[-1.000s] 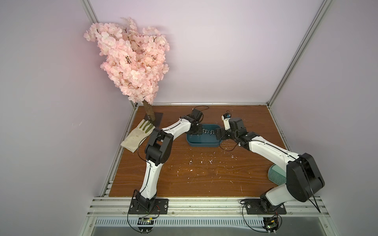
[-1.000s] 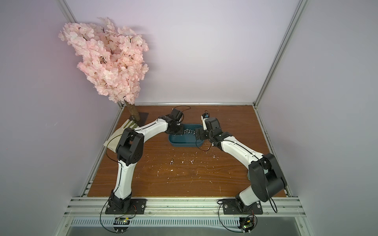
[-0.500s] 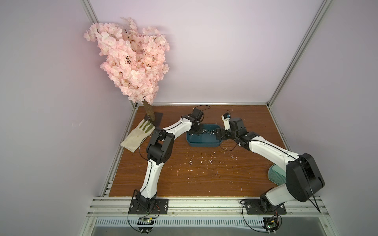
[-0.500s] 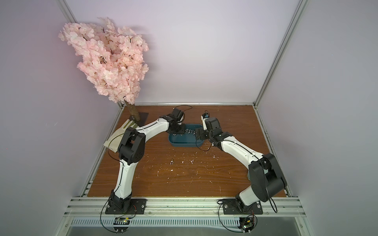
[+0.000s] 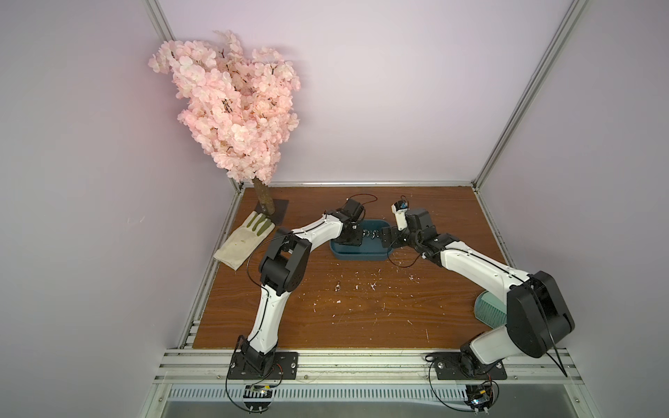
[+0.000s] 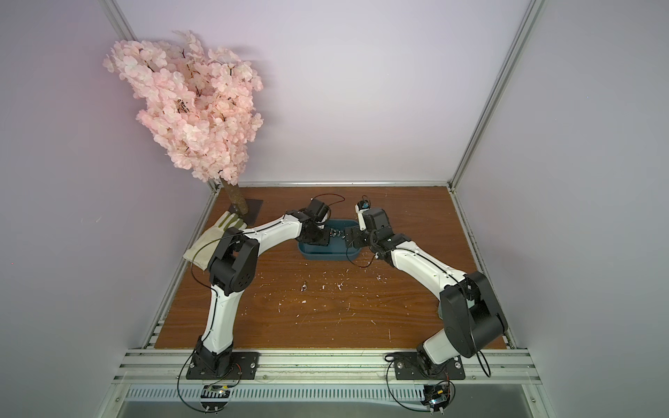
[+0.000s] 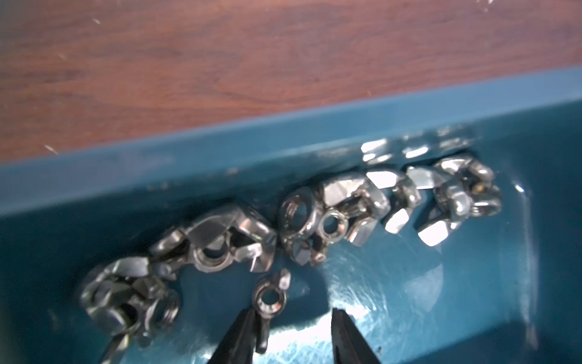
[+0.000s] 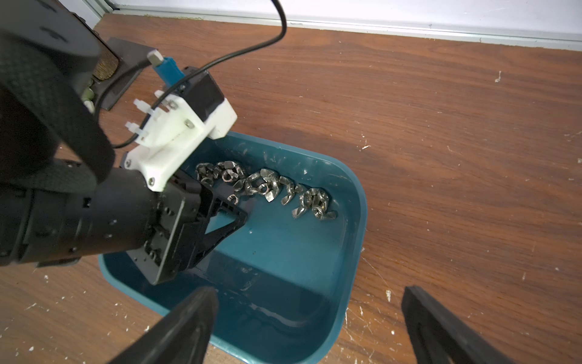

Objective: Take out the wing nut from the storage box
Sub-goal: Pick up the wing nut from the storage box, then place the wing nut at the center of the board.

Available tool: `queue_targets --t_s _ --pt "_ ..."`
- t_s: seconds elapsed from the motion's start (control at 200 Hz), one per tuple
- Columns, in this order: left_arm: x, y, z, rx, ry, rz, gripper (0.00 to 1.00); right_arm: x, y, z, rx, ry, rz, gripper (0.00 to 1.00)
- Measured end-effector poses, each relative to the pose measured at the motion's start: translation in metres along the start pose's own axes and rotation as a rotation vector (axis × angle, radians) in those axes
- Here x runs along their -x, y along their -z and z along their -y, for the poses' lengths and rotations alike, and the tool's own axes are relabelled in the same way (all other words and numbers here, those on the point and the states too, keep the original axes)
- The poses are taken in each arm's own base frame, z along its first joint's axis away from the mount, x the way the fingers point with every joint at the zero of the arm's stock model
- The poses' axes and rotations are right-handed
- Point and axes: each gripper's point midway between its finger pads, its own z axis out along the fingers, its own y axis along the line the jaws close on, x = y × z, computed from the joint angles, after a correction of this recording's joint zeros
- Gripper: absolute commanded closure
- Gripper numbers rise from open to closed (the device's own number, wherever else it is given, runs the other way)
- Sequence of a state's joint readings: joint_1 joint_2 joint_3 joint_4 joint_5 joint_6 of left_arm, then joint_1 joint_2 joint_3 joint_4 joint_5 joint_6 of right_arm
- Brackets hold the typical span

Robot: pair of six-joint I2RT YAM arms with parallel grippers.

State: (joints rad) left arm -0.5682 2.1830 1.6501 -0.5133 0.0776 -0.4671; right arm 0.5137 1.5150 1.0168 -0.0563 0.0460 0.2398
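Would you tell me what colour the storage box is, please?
The storage box is dark teal, clearest in the right wrist view.

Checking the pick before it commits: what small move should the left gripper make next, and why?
Probably close the left gripper on the lone wing nut: it lies between the open jaws, apart from the other nuts along the storage box wall.

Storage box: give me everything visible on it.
The storage box is a shallow dark teal plastic tub, glossy, rounded corners, rolled rim, no lid. It sits flat on the wooden table, far middle. Shiny wing nuts lie in a row along one long wall; the left hand reaches inside, open.
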Motion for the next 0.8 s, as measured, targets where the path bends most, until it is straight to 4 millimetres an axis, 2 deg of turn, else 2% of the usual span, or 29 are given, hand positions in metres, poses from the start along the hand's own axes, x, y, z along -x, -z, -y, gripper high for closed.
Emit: queue_targets --t_s 0.39,0.475,0.56,0.621,0.801 --pt "0.002 -0.001 -0.01 0.06 -0.059 0.018 0.7 -0.002 0.0 0.0 0.0 -0.005 -0.002 0.0" --pt "0.003 0.0 -0.011 0.065 -0.067 0.02 0.81 -0.003 0.0 0.001 0.0 -0.007 -0.003 0.01" --pt "0.003 0.0 -0.012 0.071 -0.073 0.021 0.83 -0.003 0.0 0.001 0.0 -0.008 -0.003 0.01" --pt "0.003 0.0 -0.012 0.073 -0.075 0.022 0.91 -0.003 0.0 0.0 0.0 -0.008 -0.003 0.01" --pt "0.002 0.003 -0.014 0.079 -0.081 0.024 0.92 -0.003 0.0 0.0 0.003 -0.011 -0.002 0.0"
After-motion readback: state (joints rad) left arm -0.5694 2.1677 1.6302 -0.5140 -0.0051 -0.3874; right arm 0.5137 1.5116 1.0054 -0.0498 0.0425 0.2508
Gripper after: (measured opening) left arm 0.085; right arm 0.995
